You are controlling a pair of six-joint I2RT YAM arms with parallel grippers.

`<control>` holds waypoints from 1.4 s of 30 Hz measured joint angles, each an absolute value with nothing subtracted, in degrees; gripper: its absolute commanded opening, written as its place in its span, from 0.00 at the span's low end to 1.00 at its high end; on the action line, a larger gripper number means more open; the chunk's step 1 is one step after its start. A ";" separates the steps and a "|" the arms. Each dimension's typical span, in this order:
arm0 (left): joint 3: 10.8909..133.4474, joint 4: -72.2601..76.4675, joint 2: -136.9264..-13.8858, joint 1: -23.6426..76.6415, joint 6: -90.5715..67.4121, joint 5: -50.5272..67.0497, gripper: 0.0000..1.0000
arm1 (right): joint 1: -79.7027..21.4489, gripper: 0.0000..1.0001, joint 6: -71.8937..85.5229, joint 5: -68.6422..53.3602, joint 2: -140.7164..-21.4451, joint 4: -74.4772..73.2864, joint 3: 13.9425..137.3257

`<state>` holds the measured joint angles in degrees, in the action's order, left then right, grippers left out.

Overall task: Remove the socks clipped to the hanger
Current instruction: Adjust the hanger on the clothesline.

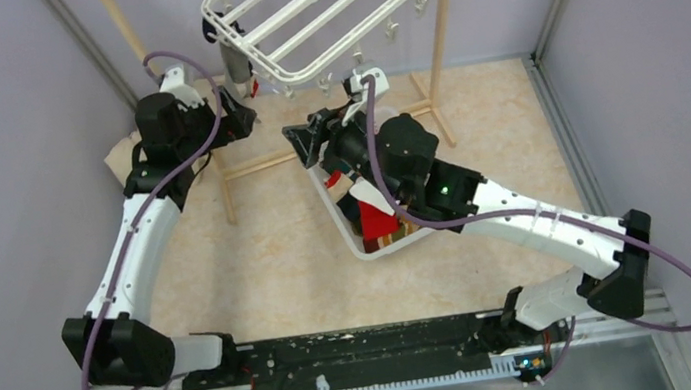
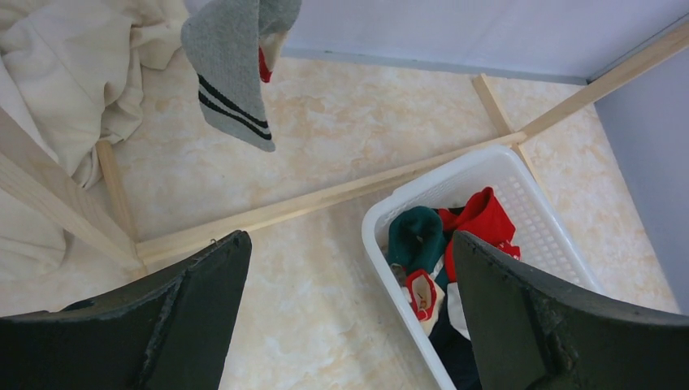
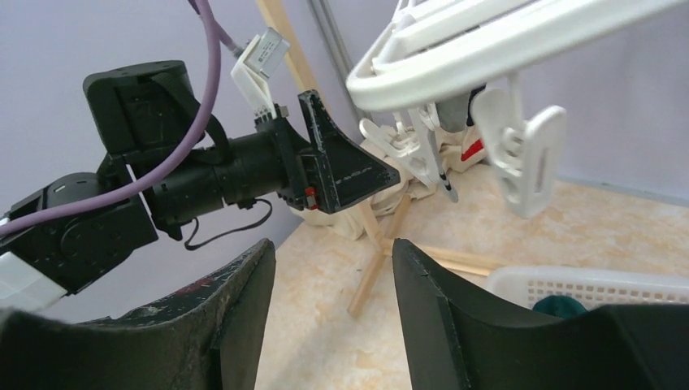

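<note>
The white hanger [image 1: 327,6] hangs at the top, its empty clips [image 3: 528,154] dangling. One grey sock with dark stripes [image 1: 236,66] is clipped at its near-left corner and also shows in the left wrist view [image 2: 231,77]. My left gripper [image 1: 246,117] is open and empty just below that sock, apart from it; in its own view [image 2: 349,268] the jaws stand wide. My right gripper [image 1: 306,140] is open and empty [image 3: 333,276] under the hanger's front edge, facing the left gripper [image 3: 341,171]. Red [image 2: 483,219] and green [image 2: 414,236] socks lie in the white basket [image 2: 520,175].
The basket [image 1: 352,239] sits on the floor under my right arm. Wooden poles [image 1: 441,31] and floor bars [image 2: 325,199] of the stand frame the hanger. A cream cloth [image 2: 73,81] lies bunched at the left by a pole foot.
</note>
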<state>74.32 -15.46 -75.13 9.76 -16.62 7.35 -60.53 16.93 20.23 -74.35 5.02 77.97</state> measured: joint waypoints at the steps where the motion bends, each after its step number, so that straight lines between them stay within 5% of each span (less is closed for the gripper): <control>1: 74.48 -14.87 -75.75 9.43 -16.64 7.84 0.99 | -60.66 0.59 16.67 20.51 -74.85 5.93 77.97; 22: 75.72 -11.44 -77.49 8.19 -17.17 11.94 0.99 | -61.45 0.68 9.74 34.20 -88.64 21.23 83.55; 28: 75.72 -11.33 -77.47 8.08 -17.34 12.69 0.99 | -61.45 0.65 7.05 36.29 -91.88 26.09 85.34; 42: 75.07 -10.74 -76.82 7.60 -18.02 13.69 0.99 | -56.47 0.39 8.01 39.11 -94.24 25.82 89.03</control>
